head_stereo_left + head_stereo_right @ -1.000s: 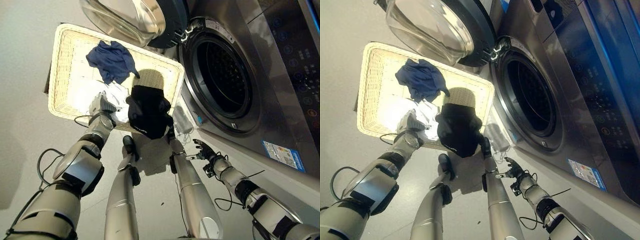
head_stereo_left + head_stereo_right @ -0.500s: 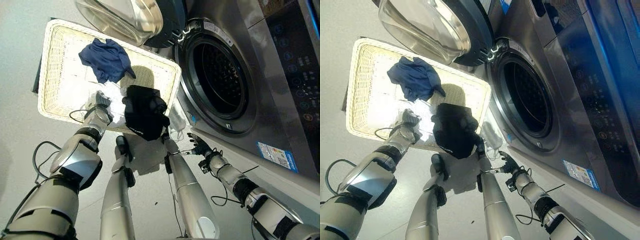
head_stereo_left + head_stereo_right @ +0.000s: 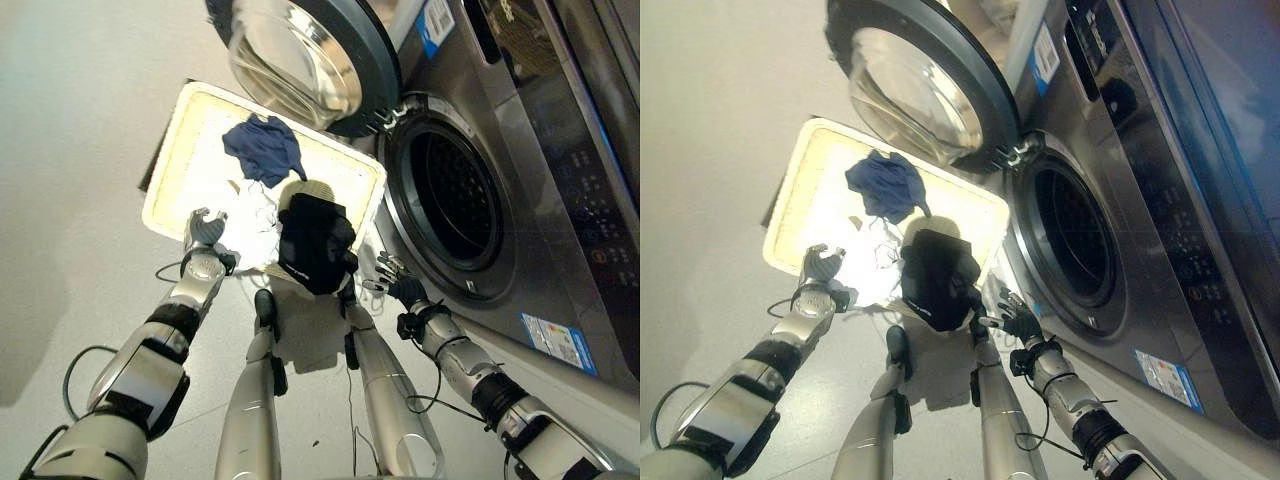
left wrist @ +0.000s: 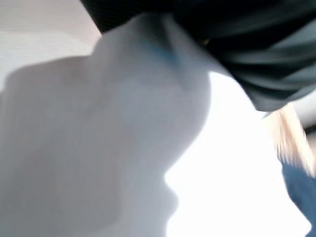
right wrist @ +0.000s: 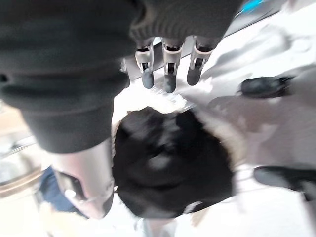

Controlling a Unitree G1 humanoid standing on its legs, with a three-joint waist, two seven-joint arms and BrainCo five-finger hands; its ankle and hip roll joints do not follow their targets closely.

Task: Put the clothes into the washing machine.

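At mid-left the left hand grips white cloth at the basket; right hand, center, spread wide.

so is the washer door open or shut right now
Open. The round glass door is swung wide to the side above the basket, and the dark drum opening is fully exposed.

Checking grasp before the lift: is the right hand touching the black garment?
Apart. In the right wrist view the right hand has straight fingers, with a gap to the black garment.
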